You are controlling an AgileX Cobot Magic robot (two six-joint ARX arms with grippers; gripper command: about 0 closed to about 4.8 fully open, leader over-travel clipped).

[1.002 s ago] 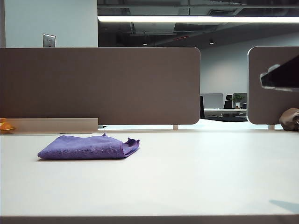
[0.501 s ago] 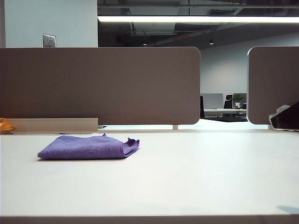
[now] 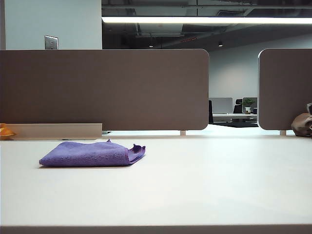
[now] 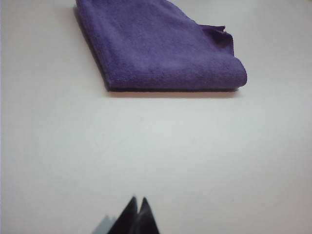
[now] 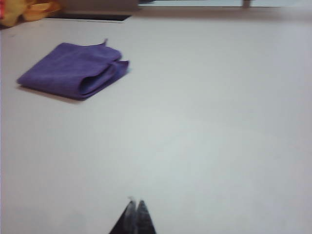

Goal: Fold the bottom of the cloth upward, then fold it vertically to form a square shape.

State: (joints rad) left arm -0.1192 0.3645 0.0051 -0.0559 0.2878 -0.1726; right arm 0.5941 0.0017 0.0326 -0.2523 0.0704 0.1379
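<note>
The cloth (image 3: 92, 153) lay folded into a compact purple pad on the left part of the table (image 3: 204, 185) in the exterior view, exactly where it had been a second earlier, with one hemmed corner sticking up at its right end. What had changed was on the right edge of that view: a dark arm part that stood high against the right partition (image 3: 285, 87) a second before, and low at the table's far edge half a second before, had gone out of sight, and the small brownish-grey lump (image 3: 302, 125) it had covered showed again at the far right.

The left gripper (image 4: 137, 209) hovered over bare table near the folded edge of the cloth, its two dark fingertips pressed together and holding nothing. The right gripper (image 5: 135, 210) was likewise closed and empty, over open table well apart from the cloth (image 5: 73, 69), which sat far off toward an orange-yellow object (image 5: 27, 10) at the table's back edge.

The table was a pale, matte, off-white surface. Behind it stood a wide grey-brown partition (image 3: 105, 87) with rounded corners, and through the gap between the two partitions an office showed, with a long ceiling light (image 3: 204, 20), a monitor and a small plant. A wall plate (image 3: 51, 42) sat on the pale wall at upper left.
</note>
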